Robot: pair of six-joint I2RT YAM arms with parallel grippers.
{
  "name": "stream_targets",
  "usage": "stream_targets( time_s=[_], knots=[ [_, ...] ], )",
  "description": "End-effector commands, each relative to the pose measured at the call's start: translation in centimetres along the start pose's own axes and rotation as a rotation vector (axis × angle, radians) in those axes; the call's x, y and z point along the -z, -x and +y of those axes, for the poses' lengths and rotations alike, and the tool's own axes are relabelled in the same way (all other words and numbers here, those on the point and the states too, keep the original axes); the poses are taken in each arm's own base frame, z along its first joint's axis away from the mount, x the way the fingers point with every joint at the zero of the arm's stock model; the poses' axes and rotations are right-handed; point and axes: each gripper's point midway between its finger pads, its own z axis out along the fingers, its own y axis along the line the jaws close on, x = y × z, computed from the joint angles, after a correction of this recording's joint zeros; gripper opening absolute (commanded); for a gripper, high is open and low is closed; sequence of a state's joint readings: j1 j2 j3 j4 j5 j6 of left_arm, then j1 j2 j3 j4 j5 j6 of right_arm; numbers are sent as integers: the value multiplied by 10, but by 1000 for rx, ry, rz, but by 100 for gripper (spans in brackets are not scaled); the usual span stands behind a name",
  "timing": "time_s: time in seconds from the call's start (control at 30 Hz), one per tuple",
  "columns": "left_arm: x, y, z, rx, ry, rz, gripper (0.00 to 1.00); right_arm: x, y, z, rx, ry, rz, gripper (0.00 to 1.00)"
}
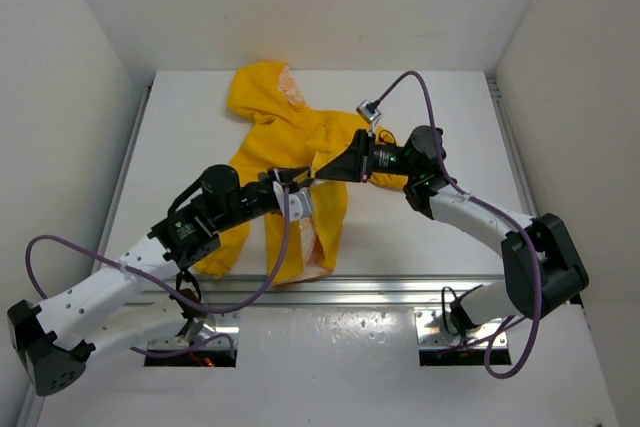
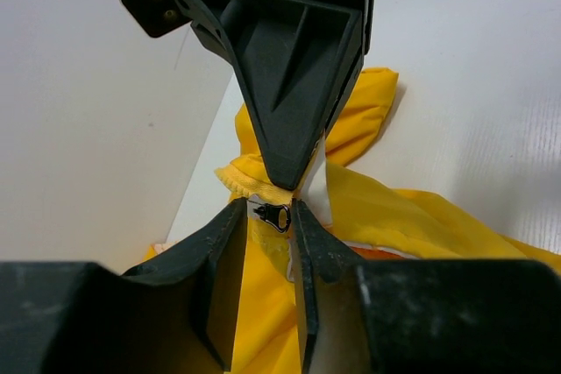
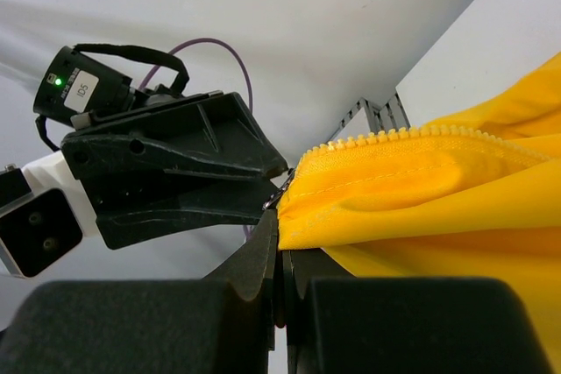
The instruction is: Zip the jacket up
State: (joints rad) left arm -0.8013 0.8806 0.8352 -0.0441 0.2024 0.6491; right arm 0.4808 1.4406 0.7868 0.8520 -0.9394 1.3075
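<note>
The yellow jacket [image 1: 285, 132] lies on the white table with its hood at the back, and part of its front is lifted between the two grippers. My left gripper [image 1: 298, 183] comes in from the left. In the left wrist view its fingertips [image 2: 235, 216] are open at the small black zipper pull [image 2: 273, 214]. My right gripper [image 1: 325, 173] faces it from the right and also shows from the left wrist [image 2: 289, 67]. In the right wrist view the right gripper [image 3: 282, 243] is pinched shut on the jacket's yellow edge [image 3: 412, 181], just below the zipper teeth [image 3: 394, 135].
A metal rail [image 1: 400, 292] runs along the table's near edge. White walls [image 1: 80, 97] enclose the table on the left, right and back. Purple cables [image 1: 430, 107] loop over both arms. The jacket's cream lining [image 1: 305, 237] shows near the front.
</note>
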Motion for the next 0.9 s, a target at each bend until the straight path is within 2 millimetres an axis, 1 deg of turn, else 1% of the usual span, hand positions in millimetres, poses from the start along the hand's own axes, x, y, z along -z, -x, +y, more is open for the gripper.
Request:
stream_targets(
  time_s=[0.0,0.03,0.07,0.1,0.2,0.27,0.47,0.63,0.67,0.83,0.87],
  knots=[
    [8,26,23,-9,60,-66,34,1,0,19,92,56,2,0],
    [8,24,21,-7,53,-59,36,1,0,20,96,58,3,0],
    [9,28,24,-9,58,-65,37,1,-1,19,95,56,2,0],
    [10,26,27,-8,65,-59,37,1,-1,18,91,54,3,0],
    [10,25,28,-8,72,-53,37,2,0,21,97,60,1,0],
    [10,25,27,1,72,-53,34,2,-3,20,92,59,8,0],
    [10,24,28,1,71,-54,32,3,-4,20,103,59,12,0],
    [12,27,29,-1,70,-67,32,4,-6,19,102,59,14,0],
    [14,27,32,-1,77,-61,32,4,-6,18,100,56,15,0],
    [13,27,28,10,57,-67,32,4,-7,16,101,53,17,0],
    [14,31,31,8,63,-73,32,4,-7,16,101,52,15,0]
  ],
)
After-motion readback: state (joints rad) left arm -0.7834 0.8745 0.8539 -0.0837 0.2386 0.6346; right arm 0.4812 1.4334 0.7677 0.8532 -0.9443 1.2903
